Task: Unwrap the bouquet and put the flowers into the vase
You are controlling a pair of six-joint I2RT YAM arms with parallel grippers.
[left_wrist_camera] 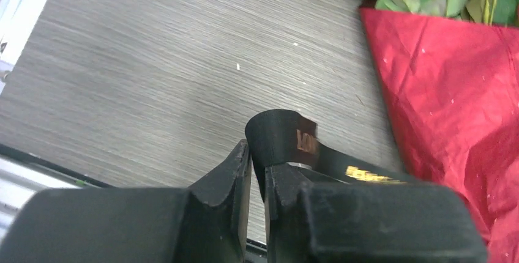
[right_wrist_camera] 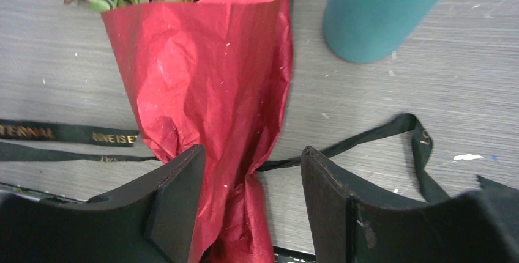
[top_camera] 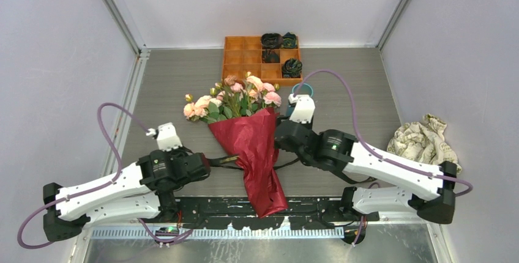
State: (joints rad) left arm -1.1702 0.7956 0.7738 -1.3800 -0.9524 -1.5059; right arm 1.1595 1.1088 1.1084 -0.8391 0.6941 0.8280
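Bouquet (top_camera: 243, 123) lies mid-table, blooms (top_camera: 235, 95) toward the orange tray (top_camera: 235, 55). Ribbon (top_camera: 224, 161) runs from left gripper (top_camera: 208, 165) to the red paper (top_camera: 256, 153). Vase (top_camera: 303, 85) stands right of blooms.

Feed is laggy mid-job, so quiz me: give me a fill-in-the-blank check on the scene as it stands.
The left hand is shut on the black ____. The right hand stands ____ astride the red paper wrap. The roses sit in the wrap, not in the teal ____.
Missing words: ribbon; open; vase.
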